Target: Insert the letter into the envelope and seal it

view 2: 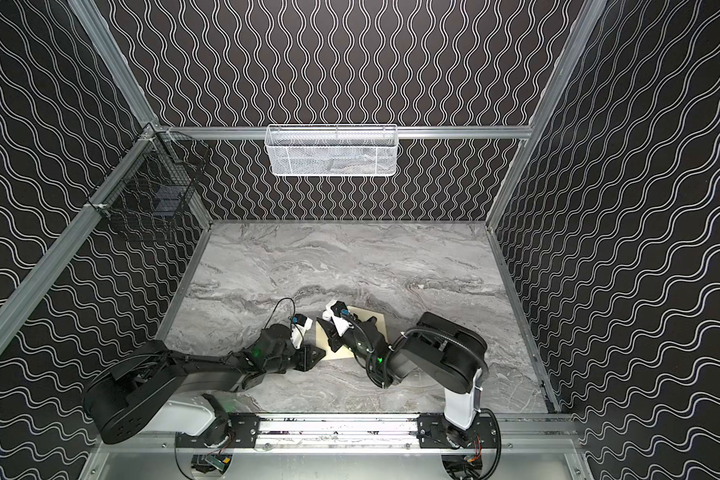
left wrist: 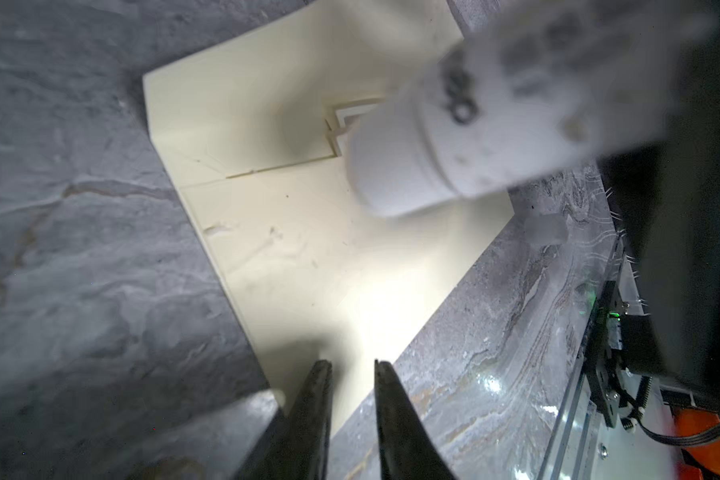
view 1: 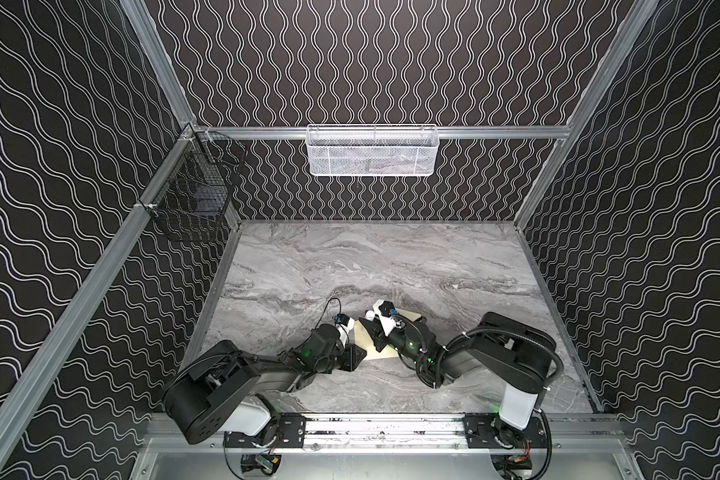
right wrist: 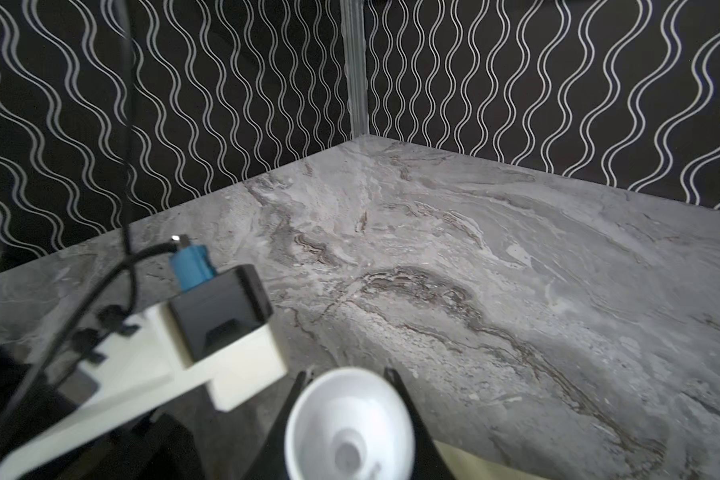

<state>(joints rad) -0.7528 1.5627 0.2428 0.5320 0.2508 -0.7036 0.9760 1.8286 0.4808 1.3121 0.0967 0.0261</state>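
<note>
closest to the lens, in the right wrist view, the white stick [right wrist: 348,424] fills the near edge, its hollow round end turned toward the camera. the right gripper [right wrist: 348,380] is clamped on it. one dark finger [right wrist: 295,388] lies against each side of the barrel, with no gap showing. the left wrist view shows the same stick as a blurred white cylinder. it is tilted, with its other end down over the envelope [left wrist: 308,257], close to a crease that crosses the paper. the blur hides whether the tip touches the paper.

the left gripper [left wrist: 352,368] sits low over one end of the envelope. its two black fingers [left wrist: 314,399] stand a narrow slit apart. only cream paper and grey marble show through that slit, and nothing is pinched between them. whether the tips press on the sheet i cannot tell.

the envelope lies on the grey marble table [view 1: 391,266], in the near half, between the two arms. in both top views the right arm's wrist covers most of it, so cream shows only along its left and near edges [view 1: 377,354] [view 2: 337,354] and at its far right part. the left gripper is at its near left corner. the right gripper reaches in from the right, above the middle of the envelope, with the stick's white end showing at the envelope's far left corner.
</note>
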